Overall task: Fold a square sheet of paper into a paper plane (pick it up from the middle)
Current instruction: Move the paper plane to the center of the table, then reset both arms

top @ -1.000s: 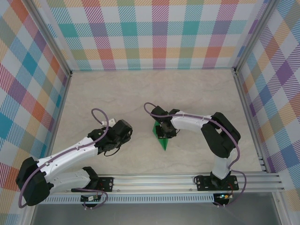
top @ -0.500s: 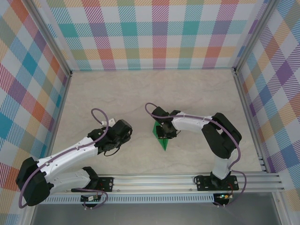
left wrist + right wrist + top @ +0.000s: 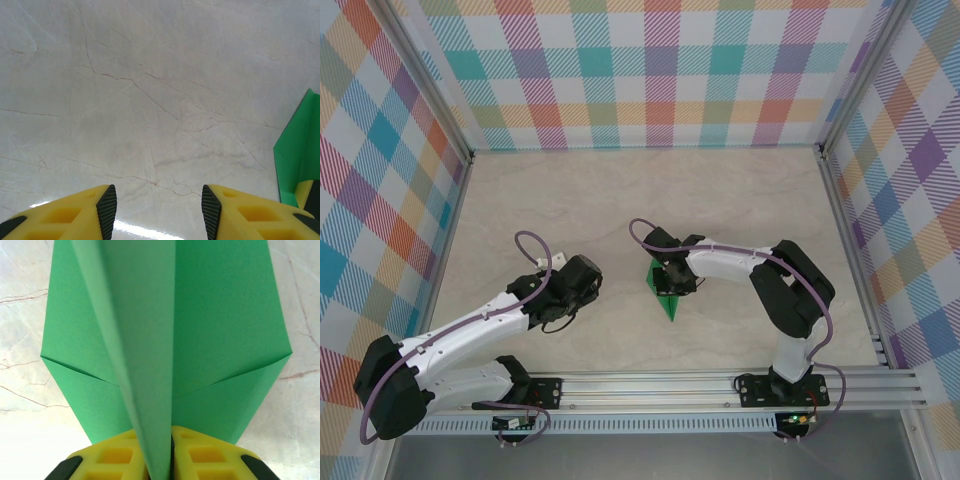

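Observation:
The green paper plane [image 3: 667,297] is a narrow folded dart lying near the table's middle, its point toward the near edge. My right gripper [image 3: 670,277] is shut on its raised centre fold [image 3: 150,365], and the two flat wings [image 3: 230,340] spread to either side of my yellow fingers [image 3: 205,455]. My left gripper [image 3: 157,210] hovers open over bare marble to the left of the plane, nothing between its pads. The plane's green edge [image 3: 297,155] shows at the right of the left wrist view. The left gripper [image 3: 582,285] sits apart from the paper.
The marble tabletop [image 3: 620,200] is ringed by checked walls [image 3: 650,70] with metal posts. An aluminium rail [image 3: 720,385] holding both arm bases runs along the near edge.
The right gripper has pinched slightly tighter on the plane's centre fold, and the plane's tip has stayed in place. The left arm has not moved.

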Robot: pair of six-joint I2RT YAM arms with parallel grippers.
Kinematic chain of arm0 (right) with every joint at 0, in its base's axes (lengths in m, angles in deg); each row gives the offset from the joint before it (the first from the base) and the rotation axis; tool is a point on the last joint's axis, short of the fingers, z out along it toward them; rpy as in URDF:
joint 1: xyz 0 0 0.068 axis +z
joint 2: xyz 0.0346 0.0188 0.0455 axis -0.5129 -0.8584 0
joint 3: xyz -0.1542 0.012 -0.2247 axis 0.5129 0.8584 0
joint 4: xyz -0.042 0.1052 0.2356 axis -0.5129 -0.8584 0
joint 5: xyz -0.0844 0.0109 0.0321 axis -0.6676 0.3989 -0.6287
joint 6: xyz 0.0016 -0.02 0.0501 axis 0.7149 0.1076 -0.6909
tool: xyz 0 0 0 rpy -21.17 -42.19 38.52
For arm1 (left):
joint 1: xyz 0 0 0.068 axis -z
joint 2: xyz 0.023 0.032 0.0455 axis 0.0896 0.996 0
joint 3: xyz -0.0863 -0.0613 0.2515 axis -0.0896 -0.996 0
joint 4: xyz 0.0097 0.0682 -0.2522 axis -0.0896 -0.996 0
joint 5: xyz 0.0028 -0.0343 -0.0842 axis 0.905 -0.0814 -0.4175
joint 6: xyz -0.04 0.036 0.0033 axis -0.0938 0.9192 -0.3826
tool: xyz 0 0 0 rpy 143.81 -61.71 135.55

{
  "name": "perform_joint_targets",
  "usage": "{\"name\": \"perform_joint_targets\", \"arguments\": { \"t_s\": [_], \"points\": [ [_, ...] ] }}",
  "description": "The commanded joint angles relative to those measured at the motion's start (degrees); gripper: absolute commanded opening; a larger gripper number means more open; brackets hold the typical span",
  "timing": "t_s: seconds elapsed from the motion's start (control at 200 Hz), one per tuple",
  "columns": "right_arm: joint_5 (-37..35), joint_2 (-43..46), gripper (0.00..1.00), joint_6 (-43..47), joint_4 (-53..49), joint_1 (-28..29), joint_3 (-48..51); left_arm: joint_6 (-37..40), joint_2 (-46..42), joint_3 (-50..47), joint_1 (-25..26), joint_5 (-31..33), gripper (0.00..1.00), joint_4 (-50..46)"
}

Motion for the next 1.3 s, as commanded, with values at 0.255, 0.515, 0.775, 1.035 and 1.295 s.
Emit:
{"name": "perform_joint_targets", "arguments": {
  "t_s": [0.255,0.515,0.775,1.035,1.295],
  "points": [
    [-0.68,3.41,0.29,-0.26,-3.14,0.08,-1.24,4.07,-1.23,0.83,-0.82,2.69,0.57,-0.43],
    [-5.69,15.72,0.47,0.83,-8.82,0.06,-2.36,7.99,-4.56,0.82,-0.79,6.12,0.68,-0.66],
    [-27.88,33.52,0.83,1.13,-12.45,-2.86,4.26,13.11,-8.68,0.15,-0.81,16.2,0.89,-3.65],
    [-39.38,43.17,0.91,16.75,4.93,-16.73,21.23,18.78,-11.09,-2.07,-1.89,28.16,1.0,-3.63],
    [-29.96,33.78,0.94,30.23,29.64,-28.0,30.24,31.99,-12.38,-6.07,-11.81,28.07,1.0,8.47]
  ]
}}
